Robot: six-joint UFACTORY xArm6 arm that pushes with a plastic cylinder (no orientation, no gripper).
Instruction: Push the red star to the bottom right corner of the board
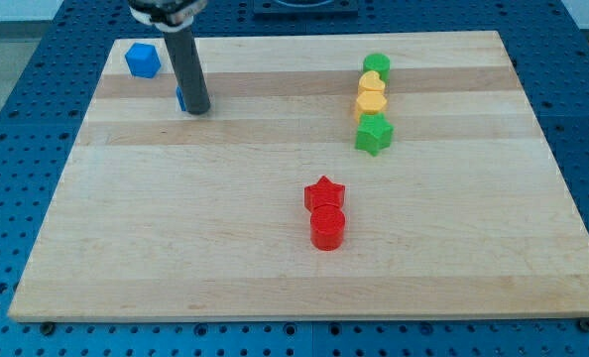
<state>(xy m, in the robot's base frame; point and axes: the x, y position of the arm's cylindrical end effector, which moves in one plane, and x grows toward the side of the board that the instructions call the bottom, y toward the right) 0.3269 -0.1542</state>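
1. Surface: a pale wooden board (275,248) of joined planks lies on a blue perforated table (17,59). The table shows along all four edges of the view.
2. Task item: the red star (324,193) sits a little below the board's centre, touching a red cylinder (327,227) just beneath it. Both are well apart from the bottom right corner.
3. Rod: my tip (197,109) rests on the board near the view's top left, well apart from the red star. There are no jaws on this rig; the arm ends in a plain dark rod.
4. A blue block (179,97) is mostly hidden behind the rod, at its left edge; its shape cannot be told. A blue cube (143,60) lies near the top left corner.
5. Upper right: a close column of a green cylinder (377,66), a yellow block (372,83), a yellow hexagonal block (371,103) and a green star (374,134).
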